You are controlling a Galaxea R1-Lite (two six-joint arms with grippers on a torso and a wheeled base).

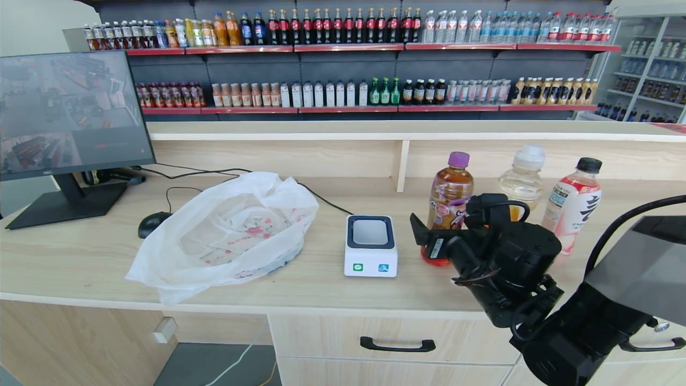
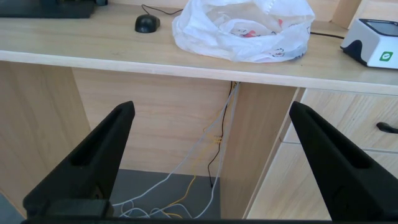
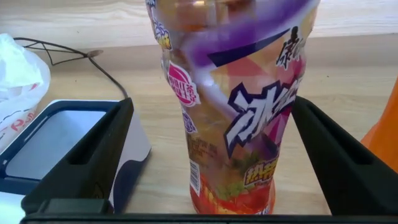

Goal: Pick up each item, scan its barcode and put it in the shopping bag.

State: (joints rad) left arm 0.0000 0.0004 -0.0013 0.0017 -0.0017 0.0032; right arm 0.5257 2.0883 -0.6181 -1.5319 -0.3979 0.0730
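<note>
Your right hand (image 3: pixel 211 109) is spread open around the purple-capped tea bottle (image 1: pixel 450 187), which stands upright on the tabletop (image 1: pixel 80 257) near the scanner (image 1: pixel 371 245). Your left hand (image 2: pixel 211 118) hangs released below the tabletop edge. Close off-centre and you could tip it against the clear bottle (image 1: pixel 522 174) to its right

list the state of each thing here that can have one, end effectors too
shopping bag, slumped on the counter
scanner, flat on the counter, window up, nothing on it
purple-capped bottle, upright, capped, on the counter
clear bottle, upright, capped
black-capped bottle, upright, capped
monitor, switched on
drawer, shut
left end effector, open, empty, below counter height
right end effector, open around the purple-capped bottle
</note>
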